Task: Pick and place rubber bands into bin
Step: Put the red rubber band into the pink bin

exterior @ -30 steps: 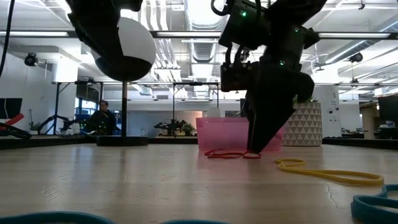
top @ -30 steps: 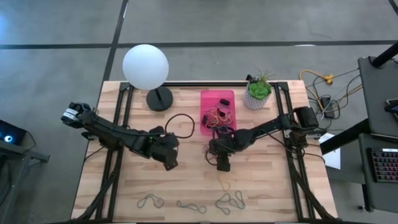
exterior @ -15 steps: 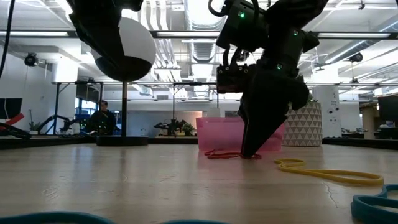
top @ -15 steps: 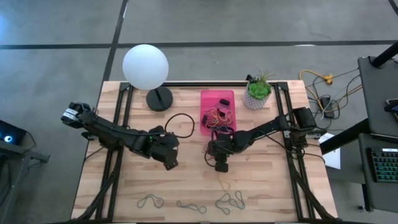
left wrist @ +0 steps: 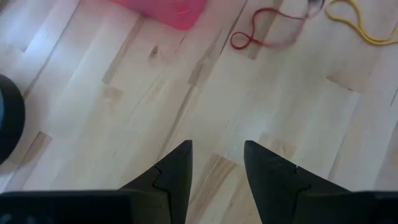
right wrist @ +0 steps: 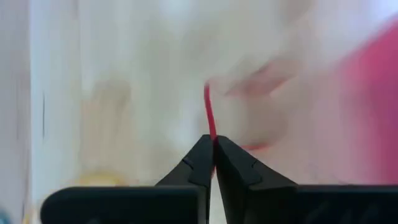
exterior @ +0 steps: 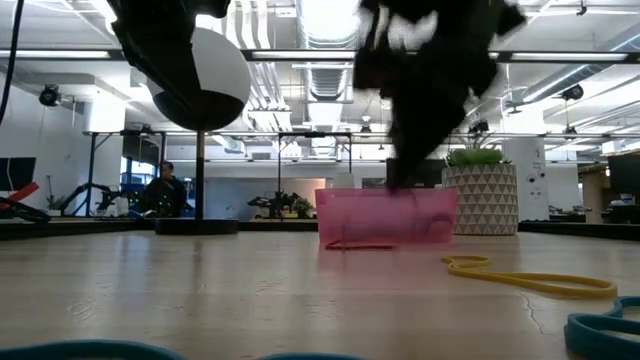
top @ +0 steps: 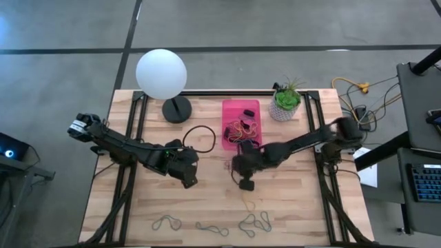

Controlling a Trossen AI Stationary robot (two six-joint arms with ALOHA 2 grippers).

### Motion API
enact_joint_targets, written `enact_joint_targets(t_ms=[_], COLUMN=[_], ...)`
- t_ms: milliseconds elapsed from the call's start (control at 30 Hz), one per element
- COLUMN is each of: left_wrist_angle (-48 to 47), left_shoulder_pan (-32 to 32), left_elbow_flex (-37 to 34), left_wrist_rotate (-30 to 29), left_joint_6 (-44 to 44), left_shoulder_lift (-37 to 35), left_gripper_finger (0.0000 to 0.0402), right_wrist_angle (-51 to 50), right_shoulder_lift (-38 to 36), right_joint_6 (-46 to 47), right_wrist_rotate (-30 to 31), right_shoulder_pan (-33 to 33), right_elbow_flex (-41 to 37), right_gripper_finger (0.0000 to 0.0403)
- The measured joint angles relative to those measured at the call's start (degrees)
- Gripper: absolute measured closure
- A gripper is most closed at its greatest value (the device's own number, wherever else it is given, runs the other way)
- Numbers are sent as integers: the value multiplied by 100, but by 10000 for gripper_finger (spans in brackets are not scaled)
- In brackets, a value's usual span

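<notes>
My right gripper [right wrist: 214, 144] is shut on a red rubber band [right wrist: 209, 109]. It hangs above the table just in front of the pink bin [top: 224, 118], and shows blurred in the low view [exterior: 405, 170]. The bin holds several rubber bands. My left gripper [left wrist: 215, 163] stands open over bare wood left of the bin [top: 187, 180], touching nothing. A yellow rubber band [exterior: 530, 280] lies flat on the table. Several grey-green rubber bands [top: 255, 222] lie near the front edge. My right gripper pinches one strand of the red rubber band [right wrist: 211, 127] between its two fingertips, at their free ends. The fingers come from above, pointing down. The strand runs away from the tips, and the band's other part [exterior: 360, 245] lies on the wood before the bin.
A lamp with a white globe [top: 161, 74] and a black base stands at the far left. A white pot with a green plant [top: 284, 103] stands right of the bin. Wood with rubber bands on it stretches between the arms and the front edge.
My right gripper has shut on the red rubber band and risen from the table in front of the bin, drawing one strand up while the rest stays on the wood.
</notes>
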Motion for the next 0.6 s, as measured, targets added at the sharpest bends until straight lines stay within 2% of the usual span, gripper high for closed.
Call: enact_joint_targets(t_ms=[167,300,467,600], left_wrist_angle=[1,7,52,47], left_shoulder_pan=[1,0,2,2], left_elbow_flex=[0,2,4,4], left_wrist_rotate=[-17,-222,-286,-284], left_joint_6=[20,33,35,35], left_shoulder_lift=[0,0,0,0], left_gripper_finger=[272,272,272,272], right_wrist_angle=[-510,-588,-650,-519], right_shoulder_lift=[-871,-1479,-1597,-1410], right_joint_6=[-234,-401,-528,-288], right_wrist_rotate=[1504,2319,2320,1369], right_shoulder_pan=[-211,-711,-1772,-2459], right_elbow_flex=[385,623,682,743], right_gripper_finger=[394,394,394,392])
